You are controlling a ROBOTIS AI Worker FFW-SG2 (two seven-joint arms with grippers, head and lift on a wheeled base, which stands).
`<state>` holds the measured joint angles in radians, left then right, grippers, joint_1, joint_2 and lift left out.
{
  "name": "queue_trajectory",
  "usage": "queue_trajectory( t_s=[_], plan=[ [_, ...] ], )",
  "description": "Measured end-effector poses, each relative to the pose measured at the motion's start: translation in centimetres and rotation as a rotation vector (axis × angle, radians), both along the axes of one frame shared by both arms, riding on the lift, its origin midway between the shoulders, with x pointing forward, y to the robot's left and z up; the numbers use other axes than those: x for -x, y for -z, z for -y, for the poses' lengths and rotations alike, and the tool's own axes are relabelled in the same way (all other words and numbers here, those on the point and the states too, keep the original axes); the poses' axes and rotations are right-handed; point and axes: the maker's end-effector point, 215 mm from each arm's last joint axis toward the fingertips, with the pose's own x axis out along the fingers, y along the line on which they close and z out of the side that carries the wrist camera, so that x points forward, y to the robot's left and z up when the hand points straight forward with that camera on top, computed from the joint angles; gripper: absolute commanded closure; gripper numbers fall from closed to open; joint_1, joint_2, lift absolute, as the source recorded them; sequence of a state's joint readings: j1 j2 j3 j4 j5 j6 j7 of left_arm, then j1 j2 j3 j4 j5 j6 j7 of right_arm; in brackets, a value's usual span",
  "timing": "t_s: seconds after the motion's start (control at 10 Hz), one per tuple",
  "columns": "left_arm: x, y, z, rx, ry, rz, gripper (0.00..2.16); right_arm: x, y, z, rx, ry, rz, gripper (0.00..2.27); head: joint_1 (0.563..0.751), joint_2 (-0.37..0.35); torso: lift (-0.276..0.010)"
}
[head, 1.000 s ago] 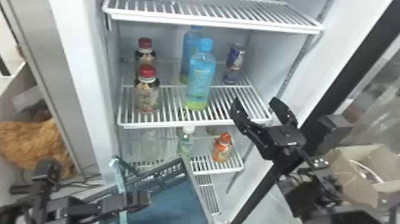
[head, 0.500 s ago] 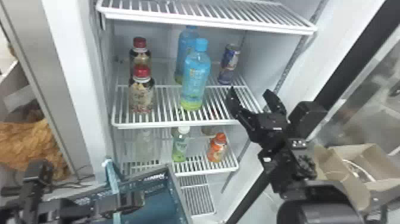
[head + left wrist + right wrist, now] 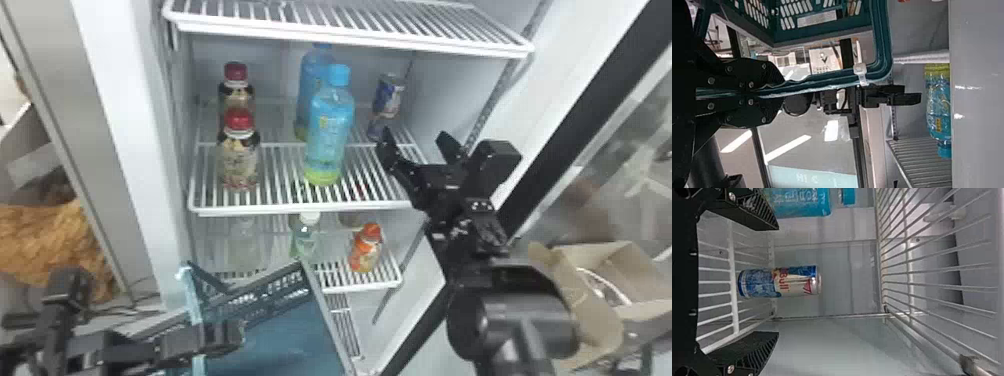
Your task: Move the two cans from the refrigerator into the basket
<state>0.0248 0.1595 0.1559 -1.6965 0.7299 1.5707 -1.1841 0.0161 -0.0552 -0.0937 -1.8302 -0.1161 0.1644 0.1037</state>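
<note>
Showing fingers apart at two o'clock in head view: matte black right gripper [image 3: 416, 137]. One blue-and-silver cylindrical metal can [image 3: 389, 97] stands at one o'clock, on white wire shelf [image 3: 300, 208]. Black left gripper [image 3: 226, 337] clamps rim of teal perforated plastic basket [image 3: 270, 294], seven o'clock, bottom cut off. Two red-capped bottles [image 3: 240, 160], ten o'clock; two smooth blue plastic bottles [image 3: 328, 135], twelve; rear ones partly hidden. Pale bottle [image 3: 243, 245], eight, hard to make out.

It looked shop-like — an open refrigerator [image 3: 450, 90] at twelve o'clock held bottled drinks [image 3: 330, 132] — with a cardboard box [image 3: 600, 325] at four o'clock.
</note>
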Motion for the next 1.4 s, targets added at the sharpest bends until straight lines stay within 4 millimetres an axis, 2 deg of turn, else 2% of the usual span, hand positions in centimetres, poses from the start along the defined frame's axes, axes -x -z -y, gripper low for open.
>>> queue_trajectory(
  t_s=[0.2,0.6,1.0,1.4],
  plan=[
    [0.0,0.0,0.0,0.001,0.000,-0.002,1.19,-1.9,0.7,0.1,0.007,0.003,-0.018,0.11,0.695,-0.240,-0.025],
    [0.0,-0.1,0.1,0.003,0.004,0.000,1.19,-5.5,0.7,0.0,0.027,0.004,-0.037,0.11,0.695,-0.230,-0.025],
    [0.0,-0.1,0.2,0.003,0.008,0.001,1.19,-7.5,1.9,-0.8,0.038,-0.011,-0.085,0.11,0.695,-0.216,-0.025],
    [0.0,-0.1,0.2,0.004,0.010,-0.003,1.19,-9.6,2.9,-0.4,0.041,0.004,-0.131,0.11,0.695,-0.217,-0.025]
  ],
)
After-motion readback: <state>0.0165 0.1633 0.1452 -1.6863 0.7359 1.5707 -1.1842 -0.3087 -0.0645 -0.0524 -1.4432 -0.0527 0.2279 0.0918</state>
